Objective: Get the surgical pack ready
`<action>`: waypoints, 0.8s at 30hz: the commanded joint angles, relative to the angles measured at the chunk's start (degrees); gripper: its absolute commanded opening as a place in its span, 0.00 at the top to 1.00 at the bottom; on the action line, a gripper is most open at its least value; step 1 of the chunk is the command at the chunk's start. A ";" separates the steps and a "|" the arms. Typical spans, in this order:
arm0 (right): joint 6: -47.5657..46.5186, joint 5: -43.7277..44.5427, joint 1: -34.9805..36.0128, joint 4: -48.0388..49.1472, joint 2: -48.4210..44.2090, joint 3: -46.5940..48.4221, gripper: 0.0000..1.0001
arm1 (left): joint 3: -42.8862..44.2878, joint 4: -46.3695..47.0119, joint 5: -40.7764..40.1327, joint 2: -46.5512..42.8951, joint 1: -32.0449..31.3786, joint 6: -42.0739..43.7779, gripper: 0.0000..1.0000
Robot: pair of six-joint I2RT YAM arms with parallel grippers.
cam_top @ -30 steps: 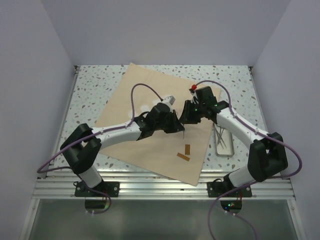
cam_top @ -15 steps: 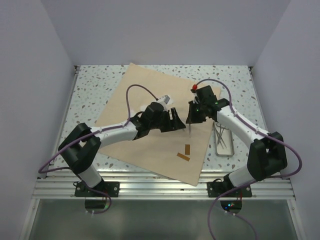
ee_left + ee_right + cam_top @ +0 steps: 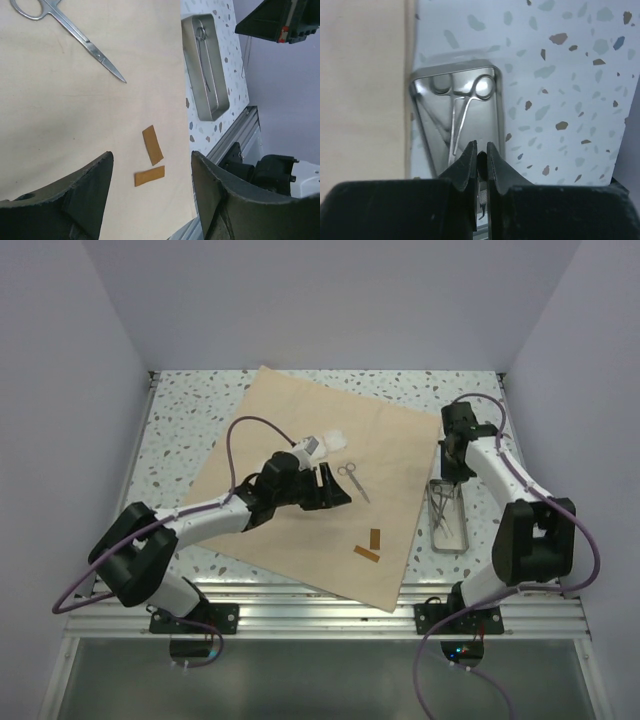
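The surgical pack is a tan cloth sheet (image 3: 300,420) (image 3: 75,125) spread flat on the speckled table. Steel scissors (image 3: 352,480) (image 3: 75,35) lie loose on it. My left gripper (image 3: 338,492) (image 3: 152,154) hovers open over the cloth just left of the scissors, with nothing between its fingers. My right gripper (image 3: 455,462) (image 3: 481,146) (image 3: 280,25) hangs over the far end of the metal tray (image 3: 438,540) (image 3: 497,115). It is shut on a thin steel instrument that dangles below it in the left wrist view.
The tray (image 3: 186,60) lies off the cloth's right edge and holds forceps (image 3: 462,112). Two small brown strips (image 3: 372,545) (image 3: 152,145) rest on the cloth near its front corner. An aluminium rail (image 3: 320,610) runs along the near edge. Walls close in on three sides.
My left gripper opened and drew back to the left; the scissors now lie on the cloth. My right gripper closed and swung right from the cloth's middle to above the tray.
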 commanded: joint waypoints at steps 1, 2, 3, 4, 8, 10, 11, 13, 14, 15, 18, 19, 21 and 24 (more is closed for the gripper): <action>-3.19 3.18 -2.39 0.44 4.04 -1.10 1.00 | -1.64 4.78 3.82 -2.15 0.27 1.92 0.34; -3.46 3.09 -2.65 0.88 5.19 -1.10 1.00 | -1.90 4.95 4.00 -2.50 0.45 1.92 0.34; -3.55 3.00 -3.18 1.67 5.99 -1.10 1.00 | -2.08 5.13 4.27 -2.68 0.54 1.92 0.34; -3.46 3.00 -3.45 2.11 6.78 -1.10 1.00 | -2.52 5.22 4.36 -2.94 0.71 1.92 0.35; -3.64 0.99 -4.50 3.61 10.47 -0.49 1.00 | -2.61 5.75 4.45 -3.47 0.80 2.10 0.35; -3.29 1.77 -4.76 3.35 11.62 -0.13 1.00 | -2.00 5.75 4.36 -3.12 0.89 2.27 0.35; -3.20 2.90 -5.11 3.17 12.40 -0.13 1.00 | -1.65 5.57 4.36 -2.60 0.98 2.36 0.36; -2.76 3.53 -5.12 3.08 12.76 -0.31 0.99 | -1.03 5.75 4.62 -1.80 0.98 2.54 0.36; -2.49 3.27 -5.12 3.17 12.85 -0.31 0.88 | -0.94 5.75 4.71 -1.63 0.98 2.45 0.36; -2.32 2.05 -5.12 3.17 13.03 -0.22 0.80 | -0.85 5.75 4.80 -1.28 0.98 2.54 0.36; -1.26 0.81 -5.12 2.64 13.03 -0.04 0.67 | -0.68 5.66 4.97 -0.66 1.15 2.71 0.36; -0.65 0.89 -5.12 2.73 12.59 -0.57 0.67 | -0.76 5.40 4.97 -0.57 1.15 2.89 0.36; -0.38 -0.33 -5.12 3.52 10.41 -1.62 0.66 | -0.68 5.31 5.06 -0.39 1.42 3.33 0.36; 0.06 -2.44 -5.12 3.08 8.81 -2.68 0.92 | -1.03 5.57 5.32 -0.13 1.59 3.24 0.36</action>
